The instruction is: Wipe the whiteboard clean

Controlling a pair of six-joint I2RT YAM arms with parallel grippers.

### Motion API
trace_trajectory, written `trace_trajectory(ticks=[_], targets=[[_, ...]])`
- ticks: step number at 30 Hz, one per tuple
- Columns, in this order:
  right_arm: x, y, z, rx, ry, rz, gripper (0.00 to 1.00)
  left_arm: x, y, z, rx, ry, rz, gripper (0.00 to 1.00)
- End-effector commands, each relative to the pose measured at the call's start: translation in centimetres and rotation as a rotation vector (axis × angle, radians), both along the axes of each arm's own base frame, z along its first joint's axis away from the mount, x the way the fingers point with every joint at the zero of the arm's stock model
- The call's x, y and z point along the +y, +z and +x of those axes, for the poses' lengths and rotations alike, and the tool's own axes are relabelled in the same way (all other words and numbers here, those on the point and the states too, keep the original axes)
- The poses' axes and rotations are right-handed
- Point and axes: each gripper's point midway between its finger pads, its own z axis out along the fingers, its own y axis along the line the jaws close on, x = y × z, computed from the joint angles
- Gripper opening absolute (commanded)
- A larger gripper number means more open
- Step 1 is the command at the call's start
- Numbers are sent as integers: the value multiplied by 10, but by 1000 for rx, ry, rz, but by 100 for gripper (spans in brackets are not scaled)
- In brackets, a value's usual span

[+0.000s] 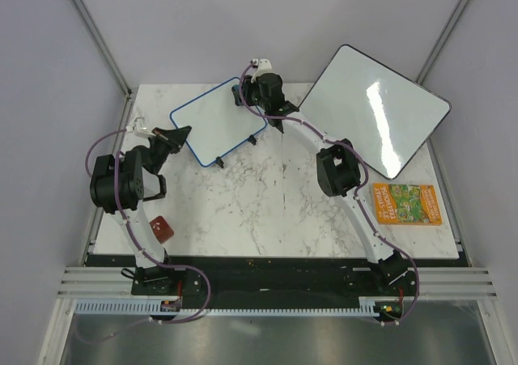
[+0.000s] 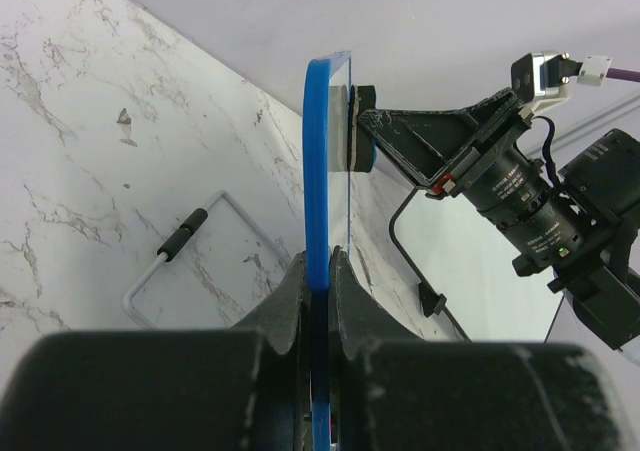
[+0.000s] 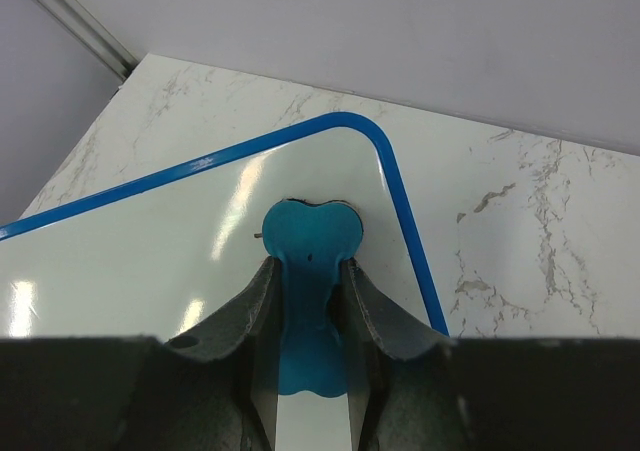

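Left wrist: left end effector (image 2: 318, 263) clamps whiteboard (image 2: 318, 151) rim; right wrist: right end effector (image 3: 307, 267) pinches blue eraser (image 3: 310, 231).

Robotics lab cell: marble-look table (image 1: 267, 211) is sitting inside plain grey panel walls (image 1: 48, 98), aluminium rail (image 1: 89, 282) running along front.

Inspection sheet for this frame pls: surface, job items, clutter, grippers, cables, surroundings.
Surface: white marble tabletop, grey veining.
Job's things: small blue-rimmed whiteboard, no marks visible; blue eraser pressed on it near a corner.
Clutter: large black-rimmed whiteboard; orange-green booklet; small red-brown block.
Grippers: left gripper shut on the small whiteboard's rim; right gripper shut on the eraser.
Cables: purple cables along both arms.
Surroundings: plain grey walls.
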Motion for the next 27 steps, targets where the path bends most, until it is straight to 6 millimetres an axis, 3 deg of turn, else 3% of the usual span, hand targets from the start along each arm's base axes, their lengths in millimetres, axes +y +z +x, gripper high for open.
trace_trajectory(ticks=[1, 5, 13, 18, 19, 27], targets=[[19, -8, -13, 25, 54, 2, 0, -24, 17, -18, -200, -98, 167, 2], [6, -31, -11, 89, -12, -25, 0, -24, 18, -19, -202, -98, 166, 2], [-20, -50, -11, 172, -61, -75, 0, -25, 17, -19, -199, -100, 165, 2], [-26, -66, -20, 212, -44, -138, 0, -24, 17, -18, -199, -97, 165, 2], [-28, -77, -24, 228, -38, -163, 0, -24, 17, -18, -201, -96, 166, 2], [-29, -89, -51, 280, 33, -198, 0, -24, 17, -17, -201, -98, 165, 2]])
